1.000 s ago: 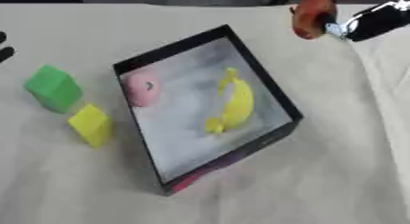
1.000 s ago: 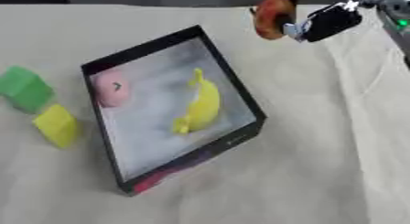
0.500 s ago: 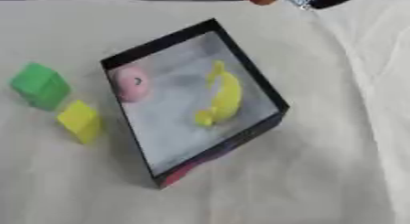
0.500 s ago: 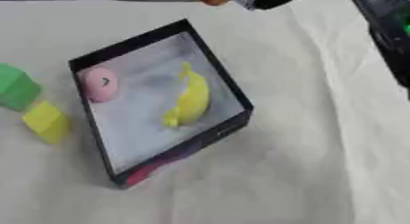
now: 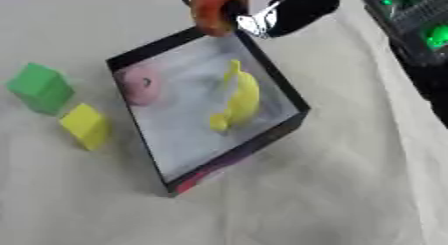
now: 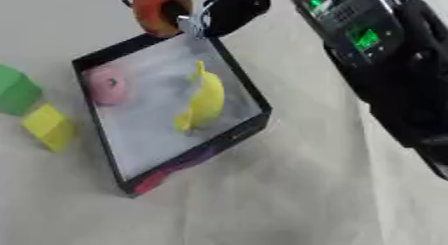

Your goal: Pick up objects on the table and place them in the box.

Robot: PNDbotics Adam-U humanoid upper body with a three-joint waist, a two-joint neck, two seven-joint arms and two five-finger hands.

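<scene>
My right robot hand [image 5: 284, 14] pinches an orange object [image 5: 210, 9] above the box's [image 5: 293, 101] far corner. Released here, it could strike the rim and roll onto the tabletop [image 5: 350, 179], missing the banana [image 5: 238, 101].

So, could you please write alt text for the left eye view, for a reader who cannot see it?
The robot's right hand holds an orange object above the far corner of a black box that contains a yellow banana and a pink object. A green block and a yellow block sit on the table left of the box.
</scene>
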